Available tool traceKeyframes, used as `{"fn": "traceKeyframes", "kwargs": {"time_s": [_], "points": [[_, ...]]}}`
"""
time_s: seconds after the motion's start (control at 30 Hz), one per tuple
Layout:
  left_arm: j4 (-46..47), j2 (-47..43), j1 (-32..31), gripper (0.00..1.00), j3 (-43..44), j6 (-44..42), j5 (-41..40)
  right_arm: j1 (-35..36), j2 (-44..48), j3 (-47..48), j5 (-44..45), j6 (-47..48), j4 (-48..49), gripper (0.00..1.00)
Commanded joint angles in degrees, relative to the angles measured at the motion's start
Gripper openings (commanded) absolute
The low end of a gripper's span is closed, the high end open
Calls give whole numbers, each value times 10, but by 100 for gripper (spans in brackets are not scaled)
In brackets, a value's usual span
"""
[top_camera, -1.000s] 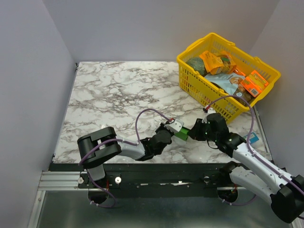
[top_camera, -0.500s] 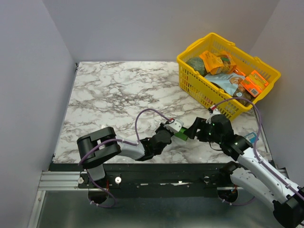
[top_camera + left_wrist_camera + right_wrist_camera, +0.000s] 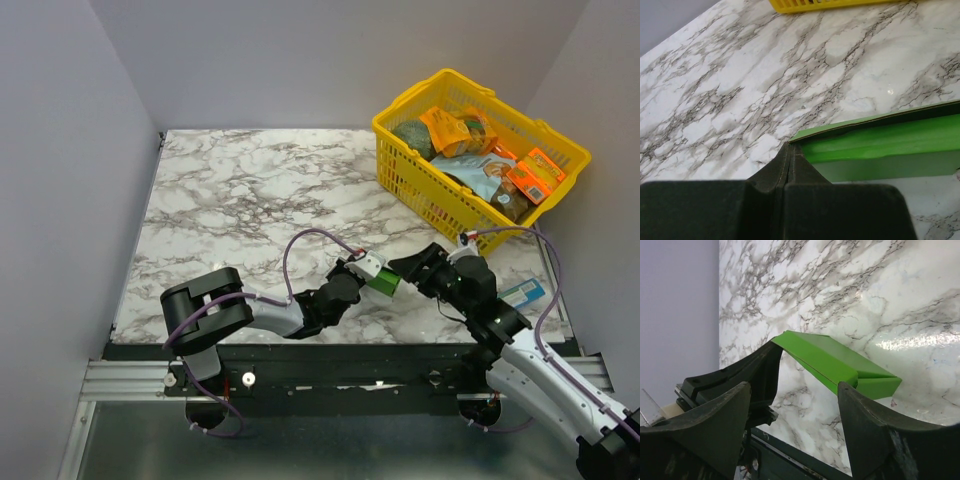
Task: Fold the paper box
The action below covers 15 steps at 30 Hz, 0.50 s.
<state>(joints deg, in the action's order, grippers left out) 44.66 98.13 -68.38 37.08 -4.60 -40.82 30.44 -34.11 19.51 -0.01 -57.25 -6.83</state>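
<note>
The paper box (image 3: 383,283) is a small bright green card box, held just above the marble table near its front edge. My left gripper (image 3: 360,272) is shut on the box's left corner. In the left wrist view the jaws (image 3: 788,152) press together on the thin green edge, and the box (image 3: 880,145) stretches off to the right. My right gripper (image 3: 404,267) stands open just right of the box and does not touch it. In the right wrist view the box (image 3: 835,362) lies beyond the spread fingertips (image 3: 856,400), with the gripper (image 3: 795,392) holding nothing.
A yellow plastic basket (image 3: 430,195) full of packaged goods stands at the back right; its lower wall (image 3: 840,4) shows in the left wrist view. A blue-and-white pack (image 3: 523,292) lies on the table by the right arm. Grey walls close in on both sides.
My right gripper has opened, let go of the green box and risen a little. The left gripper still pinches the box in the same place.
</note>
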Motion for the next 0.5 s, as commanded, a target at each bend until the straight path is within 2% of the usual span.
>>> {"fn": "traceKeyframes", "kwargs": {"time_s": [0.0,0.47], "points": [[-135,30,-9,0,-31,23,63,0,11,-25,52,-51,17,78],[-139,27,-9,0,-26,24,65,-13,-22,-53,79,-126,7,82]]}}
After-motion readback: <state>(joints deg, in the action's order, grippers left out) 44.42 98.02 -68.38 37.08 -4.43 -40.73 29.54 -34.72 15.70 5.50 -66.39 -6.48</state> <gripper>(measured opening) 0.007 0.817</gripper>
